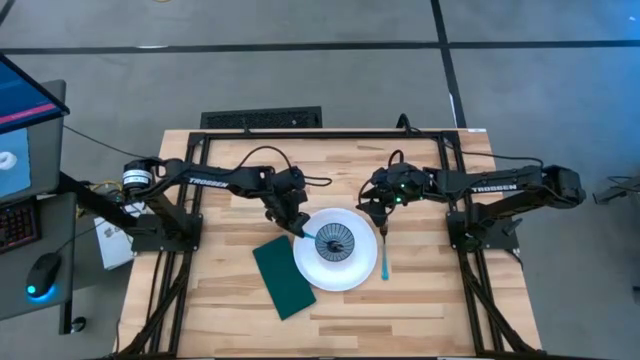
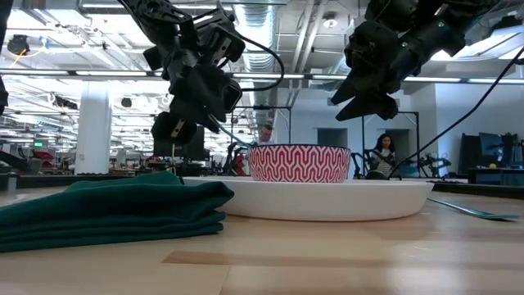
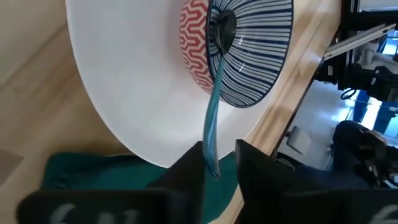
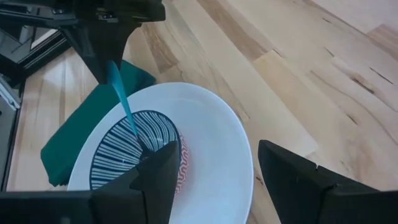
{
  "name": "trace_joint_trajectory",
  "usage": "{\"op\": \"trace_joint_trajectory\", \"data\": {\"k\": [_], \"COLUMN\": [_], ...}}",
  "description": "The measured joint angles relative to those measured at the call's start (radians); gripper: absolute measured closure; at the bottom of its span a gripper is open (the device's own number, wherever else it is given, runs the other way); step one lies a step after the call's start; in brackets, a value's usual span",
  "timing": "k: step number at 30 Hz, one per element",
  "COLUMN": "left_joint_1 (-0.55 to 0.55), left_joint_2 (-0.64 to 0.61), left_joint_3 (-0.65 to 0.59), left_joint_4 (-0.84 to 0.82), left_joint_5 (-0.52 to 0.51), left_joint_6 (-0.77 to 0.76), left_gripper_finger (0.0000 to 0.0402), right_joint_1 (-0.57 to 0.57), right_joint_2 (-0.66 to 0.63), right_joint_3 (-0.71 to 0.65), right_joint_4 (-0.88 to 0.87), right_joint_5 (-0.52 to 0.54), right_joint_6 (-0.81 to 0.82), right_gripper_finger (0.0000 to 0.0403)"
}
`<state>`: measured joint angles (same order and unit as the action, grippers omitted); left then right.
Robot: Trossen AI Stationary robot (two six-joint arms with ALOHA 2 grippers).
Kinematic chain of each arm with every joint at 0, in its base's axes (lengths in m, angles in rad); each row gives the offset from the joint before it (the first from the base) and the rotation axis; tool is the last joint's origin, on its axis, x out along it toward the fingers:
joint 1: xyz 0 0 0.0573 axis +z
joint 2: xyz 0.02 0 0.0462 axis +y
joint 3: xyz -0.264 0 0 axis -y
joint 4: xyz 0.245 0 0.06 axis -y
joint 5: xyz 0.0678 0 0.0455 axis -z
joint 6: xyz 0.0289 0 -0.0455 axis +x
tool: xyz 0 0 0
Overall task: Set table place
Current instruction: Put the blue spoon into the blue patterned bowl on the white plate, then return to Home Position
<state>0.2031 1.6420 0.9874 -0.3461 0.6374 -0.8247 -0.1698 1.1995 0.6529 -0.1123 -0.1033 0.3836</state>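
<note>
A large white plate (image 1: 345,272) lies on the wooden table, with a small bowl (image 1: 335,241) on it, blue-striped inside and red zigzag outside (image 2: 299,164). A folded dark green napkin (image 1: 283,276) lies left of the plate. A blue-handled fork (image 1: 384,258) lies on the table right of the plate. My left gripper (image 1: 298,229) is over the plate's left rim, just opening around a blue-handled spoon (image 3: 214,106). My right gripper (image 1: 379,222) is open and empty above the fork's far end; its fingers also show in the right wrist view (image 4: 217,177). My left gripper is letting go of the spoon handle's free end (image 3: 213,163) between its two fingers (image 3: 188,168). The fingers come slanting down from the table's left. The spoon slopes down from the fingers toward the right, and its dark scoop end (image 3: 222,28) lies inside the bowl.
The black arm frames (image 1: 180,215) stand along the table's left and right sides. Bare wood (image 1: 420,310) lies near and right of the plate. A monitor, keyboard and mouse (image 1: 40,275) sit off the table's left. People show in the room behind (image 2: 381,152).
</note>
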Motion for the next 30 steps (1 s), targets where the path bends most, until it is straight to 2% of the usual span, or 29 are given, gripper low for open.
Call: {"op": "trace_joint_trajectory", "data": {"k": [5,9,13,19,23,27,30], "left_joint_1": [0.0,0.001,0.009,0.046,0.058,0.058,0.037], "left_joint_2": [-0.001,-0.001,-0.018,-0.136,-0.272,-0.419,-0.522], "left_joint_3": [0.0,0.0,0.0,-0.002,-0.002,-0.004,-0.014], "left_joint_4": [0.0,-0.01,-0.108,-0.295,-0.294,-0.23,-0.194], "left_joint_5": [-0.008,-0.006,-0.011,-0.128,-0.258,-0.48,-0.667], "left_joint_6": [0.027,0.022,0.018,0.089,0.133,0.275,0.423], "left_gripper_finger": [0.0279,0.0254,0.0246,0.0246,0.0246,0.0246,0.0246], "right_joint_1": [0.0,0.0,0.0,0.0,0.0,-0.011,-0.017], "right_joint_2": [0.0,0.0,0.0,0.0,0.0,-0.014,-0.05], "right_joint_3": [0.0,0.0,0.0,0.0,0.0,0.0,0.0], "right_joint_4": [-0.001,-0.001,-0.001,-0.014,-0.024,0.001,0.018], "right_joint_5": [0.0,0.0,0.0,0.0,0.0,0.016,0.09], "right_joint_6": [0.0,0.001,0.001,0.006,0.008,0.0,-0.065], "right_gripper_finger": [0.0159,0.0159,0.0159,0.0159,0.0159,0.0159,0.0159]}}
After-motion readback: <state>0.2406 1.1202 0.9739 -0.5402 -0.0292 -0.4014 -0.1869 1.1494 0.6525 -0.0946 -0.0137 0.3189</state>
